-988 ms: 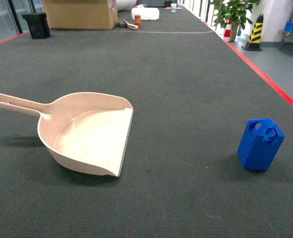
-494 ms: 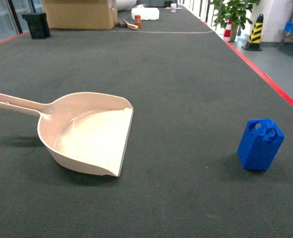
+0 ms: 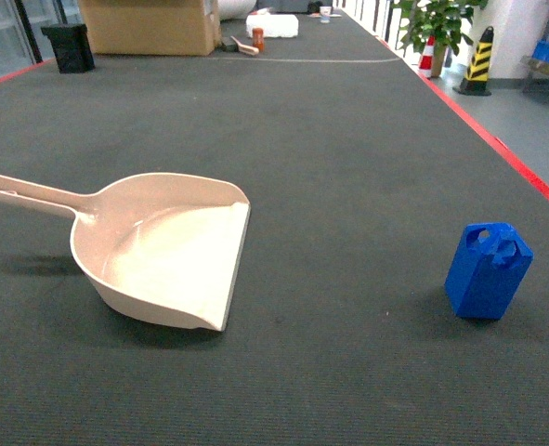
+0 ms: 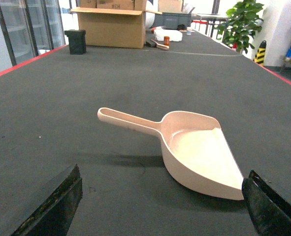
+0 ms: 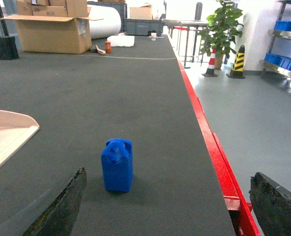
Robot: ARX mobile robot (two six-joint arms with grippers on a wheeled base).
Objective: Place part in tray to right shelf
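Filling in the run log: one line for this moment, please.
small blue plastic jerrycan part: upright on mat, ungrasped | beige plastic dustpan tray: empty | left gripper: open | right gripper: open

Bright blue part (image 3: 487,270), beige tray (image 3: 167,249), dark grey mat (image 3: 348,139) edged red.

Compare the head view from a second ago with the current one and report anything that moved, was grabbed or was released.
Nothing visibly changed. The part stands upright on the dark mat at the right, the tray lies empty at the left with its handle pointing left, and they stay well apart. Neither pincer enters the head view, and nothing was taken hold of or let go.
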